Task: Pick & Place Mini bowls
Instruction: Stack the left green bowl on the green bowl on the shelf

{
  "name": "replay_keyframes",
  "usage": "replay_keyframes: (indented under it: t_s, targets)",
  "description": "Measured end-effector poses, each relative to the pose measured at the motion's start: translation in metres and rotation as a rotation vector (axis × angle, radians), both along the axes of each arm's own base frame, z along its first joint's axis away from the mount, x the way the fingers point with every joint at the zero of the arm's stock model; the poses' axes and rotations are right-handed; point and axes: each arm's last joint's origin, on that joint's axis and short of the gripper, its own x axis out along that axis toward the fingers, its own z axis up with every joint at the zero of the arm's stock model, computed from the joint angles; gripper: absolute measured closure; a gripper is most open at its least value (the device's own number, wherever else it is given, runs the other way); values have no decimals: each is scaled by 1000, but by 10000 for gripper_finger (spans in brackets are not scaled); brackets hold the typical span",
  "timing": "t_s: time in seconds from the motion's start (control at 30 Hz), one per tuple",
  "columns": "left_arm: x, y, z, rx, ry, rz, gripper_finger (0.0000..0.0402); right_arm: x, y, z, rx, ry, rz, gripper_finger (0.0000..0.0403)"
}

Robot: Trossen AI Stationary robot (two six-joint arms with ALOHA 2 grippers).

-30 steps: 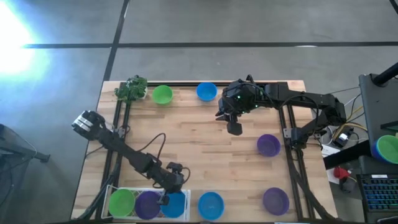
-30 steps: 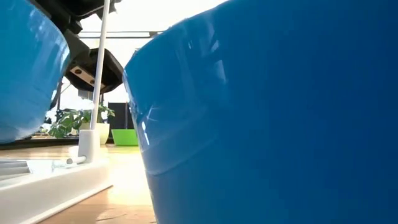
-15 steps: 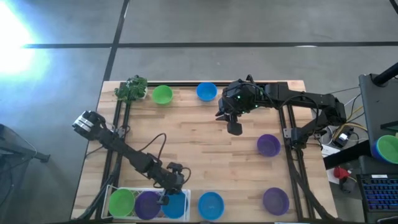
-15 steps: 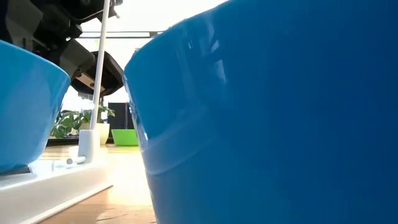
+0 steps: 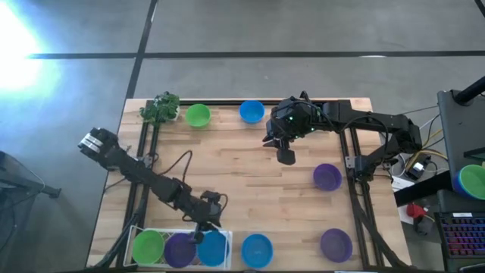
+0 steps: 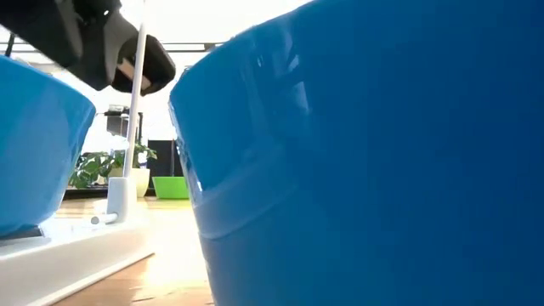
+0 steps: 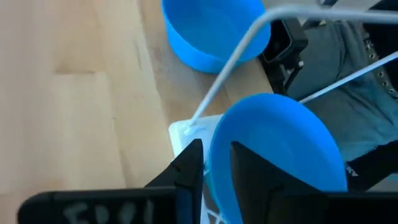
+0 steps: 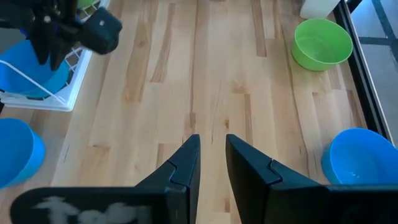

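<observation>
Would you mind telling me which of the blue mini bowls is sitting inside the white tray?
It is the blue bowl in the tray, beside the purple bowl and under the left gripper; the other two blue bowls stand on bare wood.

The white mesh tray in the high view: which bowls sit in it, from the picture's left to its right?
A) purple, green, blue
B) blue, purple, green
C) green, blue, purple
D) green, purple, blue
D: in the white mesh tray the green bowl lies leftmost, the purple bowl in the middle and the blue bowl rightmost.
</observation>
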Motion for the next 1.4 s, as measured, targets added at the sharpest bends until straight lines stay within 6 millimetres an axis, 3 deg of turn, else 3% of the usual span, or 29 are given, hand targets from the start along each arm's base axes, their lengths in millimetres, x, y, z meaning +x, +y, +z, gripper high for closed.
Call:
replay_keyframes:
  t_s: [0.53,0.87,1.07,1.4]
  targets:
    - [-38,81,48,300,-17,445,330,0,0,0,0,0,0,328]
    - [-45,138,59,340,18,687,330,-1,-7,0,-30,-2,5,328]
    - [-44,152,59,366,28,718,330,-1,-10,0,-33,-2,-1,328]
    - [-44,156,59,365,32,732,330,-1,-9,0,-25,-2,-7,328]
